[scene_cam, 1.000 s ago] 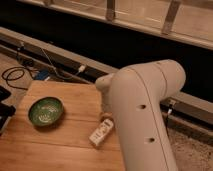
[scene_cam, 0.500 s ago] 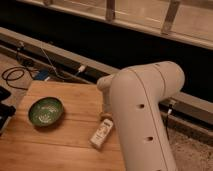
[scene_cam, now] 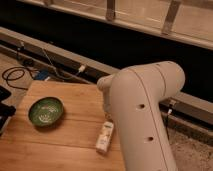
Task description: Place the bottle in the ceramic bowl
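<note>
From my seat I see the bottle [scene_cam: 105, 136], a small white plastic cylinder with a pale printed label, lying on its side on the wooden-plank counter [scene_cam: 70, 97], just beside the arm [scene_cam: 145, 115], whose smooth, rounded white shell fills the right side. The ceramic bowl [scene_cam: 46, 110], round, shallow and glossy green with pale speckles, sits well apart to the bottle's left. The gripper is out of my sight, so I cannot tell its state
</note>
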`<state>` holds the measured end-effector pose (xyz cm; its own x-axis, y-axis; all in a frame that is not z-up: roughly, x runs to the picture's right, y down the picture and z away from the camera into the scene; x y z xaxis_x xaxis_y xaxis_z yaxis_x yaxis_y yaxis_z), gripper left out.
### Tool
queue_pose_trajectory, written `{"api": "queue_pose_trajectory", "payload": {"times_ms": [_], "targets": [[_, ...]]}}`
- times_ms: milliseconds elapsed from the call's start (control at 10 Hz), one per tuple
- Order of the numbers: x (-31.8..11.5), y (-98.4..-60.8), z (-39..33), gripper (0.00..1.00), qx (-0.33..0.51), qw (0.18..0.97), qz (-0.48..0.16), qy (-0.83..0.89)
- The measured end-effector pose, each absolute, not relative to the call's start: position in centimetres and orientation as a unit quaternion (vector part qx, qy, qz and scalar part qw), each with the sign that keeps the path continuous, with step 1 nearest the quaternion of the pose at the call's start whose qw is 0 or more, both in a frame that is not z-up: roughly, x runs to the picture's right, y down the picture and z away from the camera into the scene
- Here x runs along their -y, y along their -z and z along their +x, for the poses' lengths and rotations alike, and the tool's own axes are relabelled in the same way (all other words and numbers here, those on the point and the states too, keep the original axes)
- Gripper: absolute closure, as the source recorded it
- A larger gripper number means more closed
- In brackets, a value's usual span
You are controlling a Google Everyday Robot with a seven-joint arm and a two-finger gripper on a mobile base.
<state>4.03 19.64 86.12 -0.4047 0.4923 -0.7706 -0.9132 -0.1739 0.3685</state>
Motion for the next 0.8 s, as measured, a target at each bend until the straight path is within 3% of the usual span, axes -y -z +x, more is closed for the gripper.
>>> {"api": "queue_pose_trajectory", "payload": {"times_ms": [400, 800], "targets": [[-14.9, -81.8, 3.3, 1.00, -0.327, 0.522, -0.238, -0.751], [-7.3, -75.4, 0.1, 1.00, -0.209, 0.579, -0.227, -0.754]]}}
